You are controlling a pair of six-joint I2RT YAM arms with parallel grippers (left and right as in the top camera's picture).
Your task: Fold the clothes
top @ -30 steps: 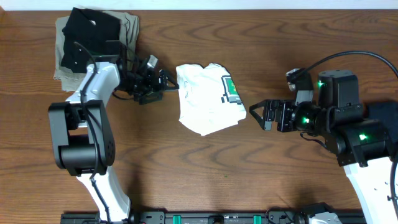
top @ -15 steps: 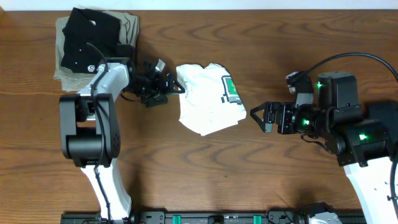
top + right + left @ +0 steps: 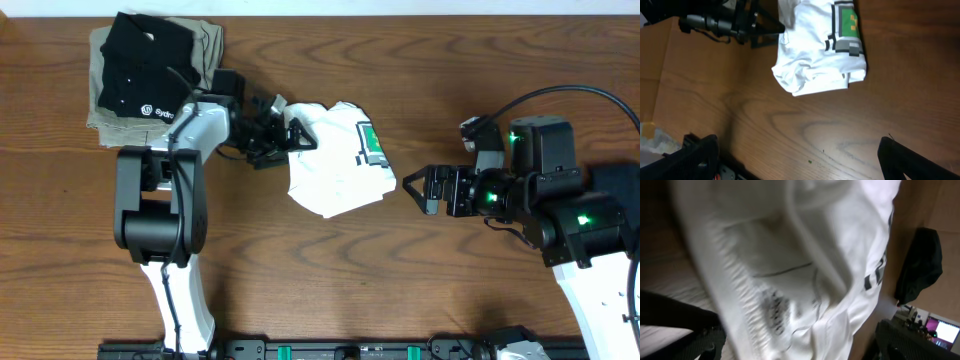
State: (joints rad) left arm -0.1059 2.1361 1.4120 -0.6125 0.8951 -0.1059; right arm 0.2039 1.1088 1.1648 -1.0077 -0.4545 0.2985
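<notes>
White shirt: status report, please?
Left gripper open, straddling edge of shirt. Right gripper open, apart from it. Shirt rumpled, on table. Folded pile aside, not in the way.

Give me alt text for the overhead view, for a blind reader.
A crumpled white T-shirt lies on a wooden table, the left gripper open at its left edge. The right gripper hangs open to its right, not touching. A folded black shirt sits on a khaki garment in the far-left corner.
</notes>
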